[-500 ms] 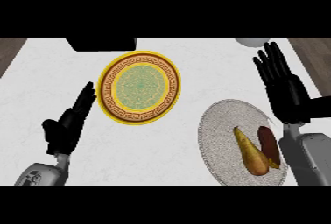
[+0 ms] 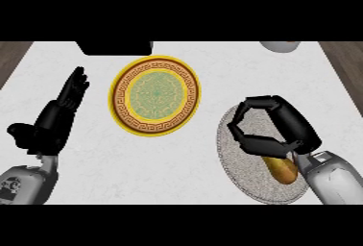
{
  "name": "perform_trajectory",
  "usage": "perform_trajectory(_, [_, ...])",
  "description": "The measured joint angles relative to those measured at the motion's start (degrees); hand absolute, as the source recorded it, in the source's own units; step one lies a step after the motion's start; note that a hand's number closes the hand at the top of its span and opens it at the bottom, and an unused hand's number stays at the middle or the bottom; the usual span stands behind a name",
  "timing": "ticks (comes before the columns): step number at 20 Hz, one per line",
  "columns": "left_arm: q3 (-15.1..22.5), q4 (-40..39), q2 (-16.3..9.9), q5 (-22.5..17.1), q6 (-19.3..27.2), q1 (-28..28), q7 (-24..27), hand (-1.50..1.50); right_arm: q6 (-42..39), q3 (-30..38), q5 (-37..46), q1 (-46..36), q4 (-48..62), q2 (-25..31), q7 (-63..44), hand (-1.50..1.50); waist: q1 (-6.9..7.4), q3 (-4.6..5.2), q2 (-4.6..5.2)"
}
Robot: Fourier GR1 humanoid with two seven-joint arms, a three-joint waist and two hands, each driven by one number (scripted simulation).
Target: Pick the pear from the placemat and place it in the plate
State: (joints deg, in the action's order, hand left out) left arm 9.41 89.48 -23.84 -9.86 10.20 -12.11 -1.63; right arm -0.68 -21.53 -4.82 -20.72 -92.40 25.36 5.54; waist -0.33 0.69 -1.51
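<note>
The pear (image 2: 282, 171), yellow-brown, lies on the round grey placemat (image 2: 233, 161) at the lower right. My right hand (image 2: 287, 122) arches over the pear's narrow end. Its fingers (image 2: 249, 106) curl down to meet the thumb (image 2: 264, 144), which lies across the fruit; only the pear's wide end shows below the hand. The yellow plate (image 2: 117, 98), with a brown key-pattern rim and a green centre, sits left of the placemat with nothing on it. My left hand (image 2: 53, 120) rests open at the far left, fingers straight and pointing up.
A black object (image 2: 113, 47) stands at the counter's back edge above the plate. A white object (image 2: 280, 45) shows at the back right. Dark wood shows past the white counter's left and right edges.
My right hand has come down from the counter's right edge onto the placemat and curled its fingers over the pear's narrow end. The left hand has stayed open at the left.
</note>
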Motion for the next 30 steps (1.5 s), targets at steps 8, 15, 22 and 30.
perform_trajectory(8, [-3.5,1.4,-2.0,-2.3,-2.7,-1.8,-1.1,0.00,13.1,-7.0,6.0,18.2,0.4,-11.2,15.5,-1.50,-0.24,-0.68,1.24])
perform_trajectory(15, [-5.4,1.9,-1.8,-2.2,-4.6,-2.5,-2.6,0.00,14.0,-2.5,6.3,26.4,-9.8,-6.5,19.7,-1.50,-0.26,-0.68,1.33])
perform_trajectory(22, [-5.8,1.8,-1.7,-1.5,-4.7,-2.0,-2.4,0.00,10.5,3.2,12.9,27.8,-20.8,9.2,1.0,-1.50,-0.83,-0.44,1.21])
perform_trajectory(30, [-5.5,2.6,-1.0,-1.1,-4.8,-2.4,-3.1,0.00,-2.6,3.3,16.3,27.1,-27.2,23.6,-21.0,-1.50,0.06,-0.46,1.39])
